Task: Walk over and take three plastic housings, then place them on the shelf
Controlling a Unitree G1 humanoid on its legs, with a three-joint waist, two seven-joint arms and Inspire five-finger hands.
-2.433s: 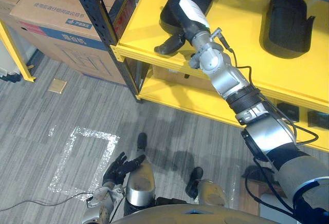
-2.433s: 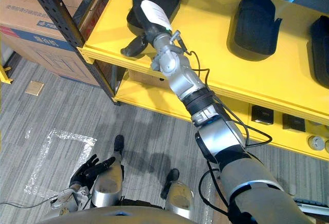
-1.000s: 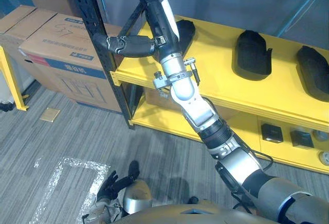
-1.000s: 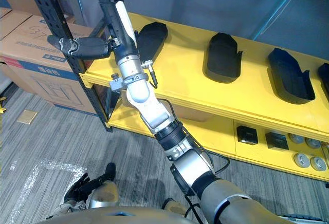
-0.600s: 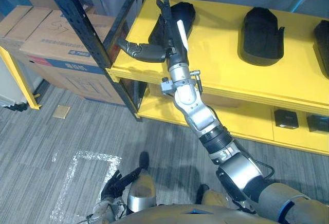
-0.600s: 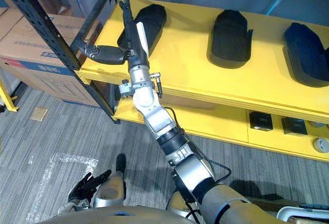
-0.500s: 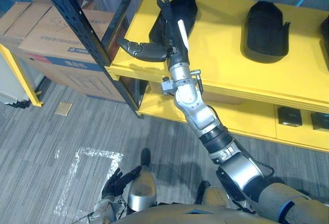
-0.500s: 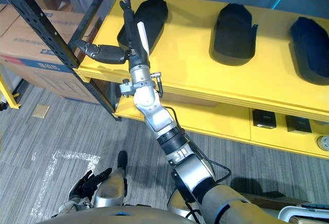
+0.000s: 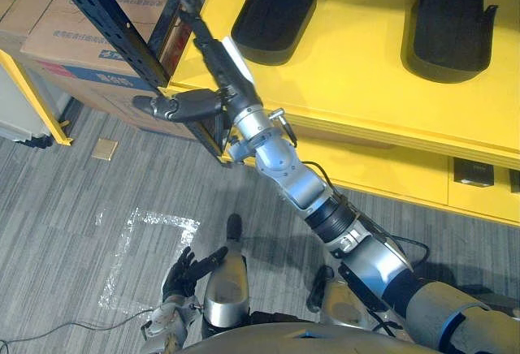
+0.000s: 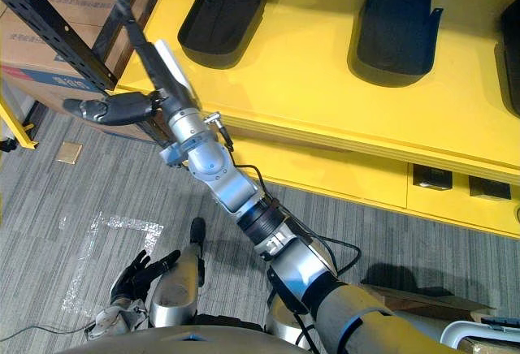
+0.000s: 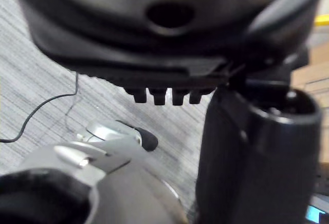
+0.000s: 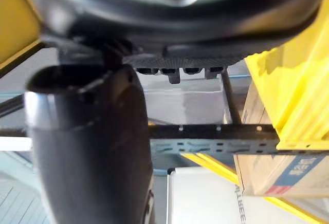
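Observation:
Two black plastic housings [image 9: 277, 6] [image 9: 452, 19] lie apart on the yellow shelf [image 9: 349, 78], and the edge of a third [image 10: 514, 41] shows at the far right. My right hand [image 9: 221, 74] hangs in the air off the shelf's front left corner, beside the dark rack upright [image 9: 106, 17]. Its fingers are straight, its thumb [image 9: 175, 107] sticks out sideways, and it holds nothing. It is a good hand's length from the left housing. My left hand [image 9: 192, 268] hangs beside my left leg, fingers relaxed and empty.
Cardboard boxes [image 9: 77, 41] stand behind the upright at the left. A lower yellow shelf carries small black boxes [image 9: 474, 171]. A yellow post [image 9: 32, 94] slants at the far left. A silvery tape square [image 9: 150, 252] marks the grey floor.
My right hand has pulled back from beside the left housing to off the shelf's front left corner, still empty. The view has shifted too. The housings stay on the shelf.

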